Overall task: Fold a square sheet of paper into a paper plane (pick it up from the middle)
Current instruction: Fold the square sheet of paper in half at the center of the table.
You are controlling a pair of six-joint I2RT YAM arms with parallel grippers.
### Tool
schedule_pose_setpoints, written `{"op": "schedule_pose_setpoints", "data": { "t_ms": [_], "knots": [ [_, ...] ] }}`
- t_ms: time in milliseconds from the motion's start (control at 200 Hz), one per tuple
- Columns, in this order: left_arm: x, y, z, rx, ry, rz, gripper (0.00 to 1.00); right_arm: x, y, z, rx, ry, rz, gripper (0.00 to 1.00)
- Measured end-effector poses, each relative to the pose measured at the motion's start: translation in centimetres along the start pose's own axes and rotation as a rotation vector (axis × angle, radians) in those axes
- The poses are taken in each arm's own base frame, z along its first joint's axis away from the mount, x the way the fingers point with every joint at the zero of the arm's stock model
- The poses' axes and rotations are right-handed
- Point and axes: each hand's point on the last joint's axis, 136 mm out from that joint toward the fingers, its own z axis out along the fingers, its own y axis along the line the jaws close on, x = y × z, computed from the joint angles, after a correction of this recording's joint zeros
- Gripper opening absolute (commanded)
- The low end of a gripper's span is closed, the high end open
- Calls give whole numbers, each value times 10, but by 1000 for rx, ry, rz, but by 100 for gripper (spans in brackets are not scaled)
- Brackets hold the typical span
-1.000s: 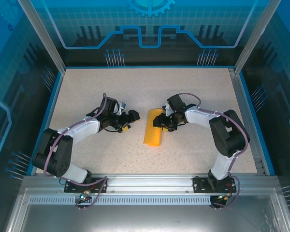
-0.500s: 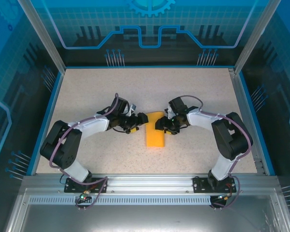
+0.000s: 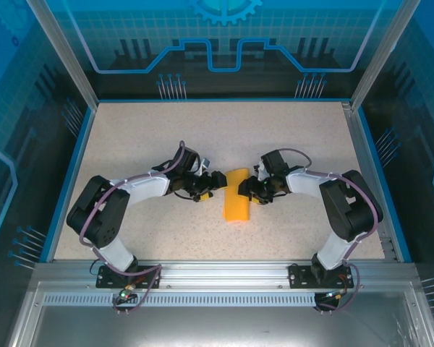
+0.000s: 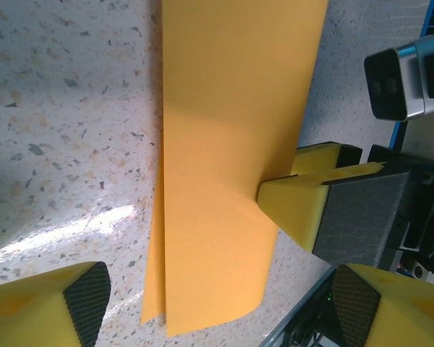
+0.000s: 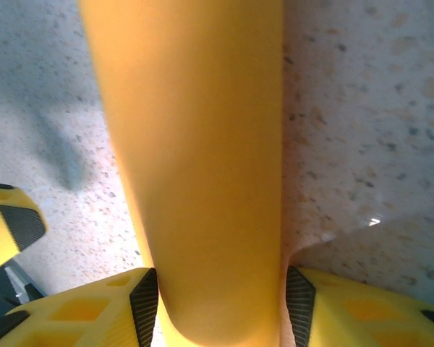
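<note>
While curled, paper [image 3: 235, 206] between end effectors [image 3: 217, 178] [image 3: 247, 189]

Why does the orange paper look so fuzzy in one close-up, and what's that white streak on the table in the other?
Right wrist view: the orange paper sits very near the lens, so it's out of focus. Left wrist view: sharp, the streak is reflected light glaring off the table.

Left wrist view: the square sheet of paper [image 4: 224, 166] runs off the top edge, and the bottom edge crops the fingers of the left gripper [image 4: 213, 307]. Right wrist view: the sheet is blurred at close range and leaves the view at top and bottom, where the right gripper [image 5: 220, 303] is also cropped.
</note>
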Motion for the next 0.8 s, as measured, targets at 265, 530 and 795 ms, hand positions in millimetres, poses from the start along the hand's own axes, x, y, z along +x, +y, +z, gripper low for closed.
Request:
{"op": "schedule_pose_setpoints", "data": {
  "t_ms": [265,530,795],
  "knots": [
    [-3,3,0,-18,-21,-2,84,-10,18,4,-44,-7,-27,48],
    [-8,2,-9,-44,-63,2,84,-15,23,8,-44,-14,-17,36],
    [-21,-5,-46,-108,-231,24,86,-13,65,12,-122,-19,-46,32]
  ]
}}
